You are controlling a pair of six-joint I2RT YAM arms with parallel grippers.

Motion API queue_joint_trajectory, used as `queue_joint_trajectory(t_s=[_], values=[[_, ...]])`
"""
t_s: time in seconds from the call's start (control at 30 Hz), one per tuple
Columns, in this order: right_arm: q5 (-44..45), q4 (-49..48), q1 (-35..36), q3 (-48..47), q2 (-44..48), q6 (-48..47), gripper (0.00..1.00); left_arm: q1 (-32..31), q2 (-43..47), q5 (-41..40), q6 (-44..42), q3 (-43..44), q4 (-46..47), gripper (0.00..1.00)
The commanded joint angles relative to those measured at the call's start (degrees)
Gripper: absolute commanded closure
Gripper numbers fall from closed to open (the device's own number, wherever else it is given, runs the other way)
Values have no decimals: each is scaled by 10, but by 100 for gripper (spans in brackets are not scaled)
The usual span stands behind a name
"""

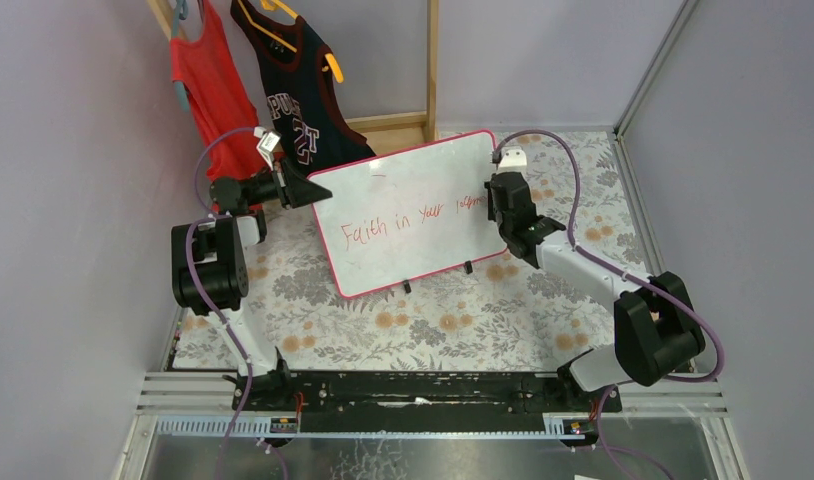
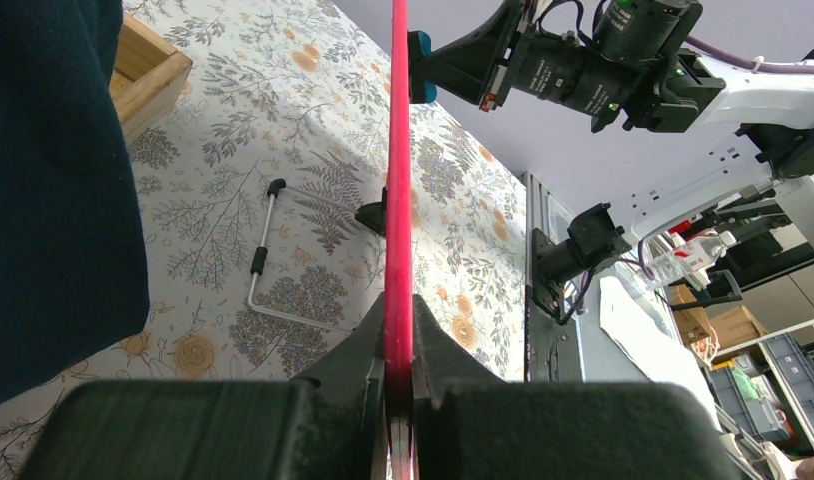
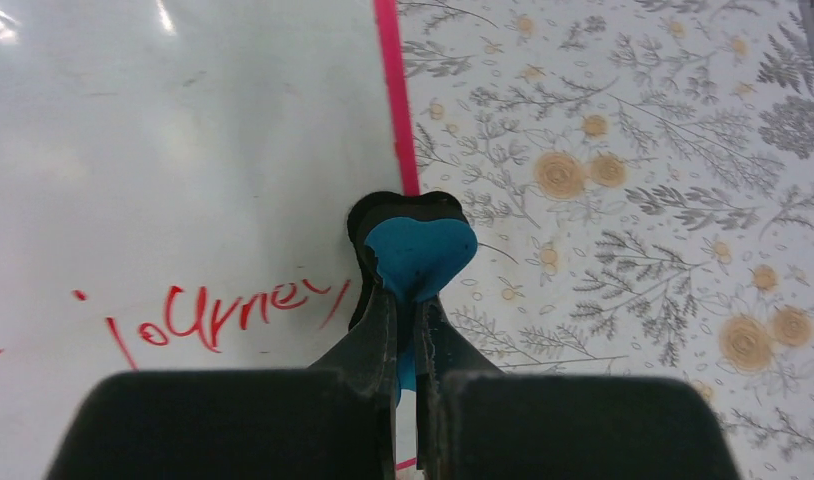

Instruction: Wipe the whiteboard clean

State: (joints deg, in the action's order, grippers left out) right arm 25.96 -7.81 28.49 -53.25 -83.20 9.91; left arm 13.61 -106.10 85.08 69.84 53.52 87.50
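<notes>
While the left gripper [image 1: 301, 188] pinches the thin pink-red frame at the upper left corner of the whiteboard [image 1: 403, 215], the board stands near the middle of the floral-covered table [image 1: 433, 320]. Its face is turned toward the arms and it is skewed so that its left end sits nearer them. The left wrist view looks along the frame edge-on, with both fingers [image 2: 368, 350] pressed against it from either side. One of the board's small black feet [image 2: 373, 215] shows partway along. The feet appear to rest on the cloth, though no view makes this clear.

On the opposite side, the right gripper [image 1: 495, 200] is clamped on a blue heart-shaped eraser [image 3: 420, 255] with a black backing. From the right wrist the eraser sits at the board's right edge, overlapping the frame, just above and to the right of the last word of the red lettering [image 3: 213, 315]. The writing [image 1: 383, 225] runs across the board's middle in one line.

Behind the board, its U-shaped wire stand reaches down to the cloth. At the back left of the enclosure a red top [image 1: 213, 90] and a dark jersey [image 1: 293, 90] hang from a wooden rack [image 1: 431, 60].
</notes>
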Motion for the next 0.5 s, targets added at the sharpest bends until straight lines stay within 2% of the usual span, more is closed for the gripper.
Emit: queue_joint_trajectory(t_s=[0.0, 0.1, 0.3, 0.47], values=[[64, 6, -10, 8, -4, -9, 100, -2, 14, 58, 10, -10, 43, 100], [19, -8, -9, 20, 4, -3, 100, -2, 15, 56, 10, -11, 43, 100], [-168, -25, -8, 29, 14, 14, 100, -2, 13, 54, 8, -13, 43, 100], [-278, -35, 1, 25, 11, 22, 100, -2, 12, 54, 7, -14, 43, 100]])
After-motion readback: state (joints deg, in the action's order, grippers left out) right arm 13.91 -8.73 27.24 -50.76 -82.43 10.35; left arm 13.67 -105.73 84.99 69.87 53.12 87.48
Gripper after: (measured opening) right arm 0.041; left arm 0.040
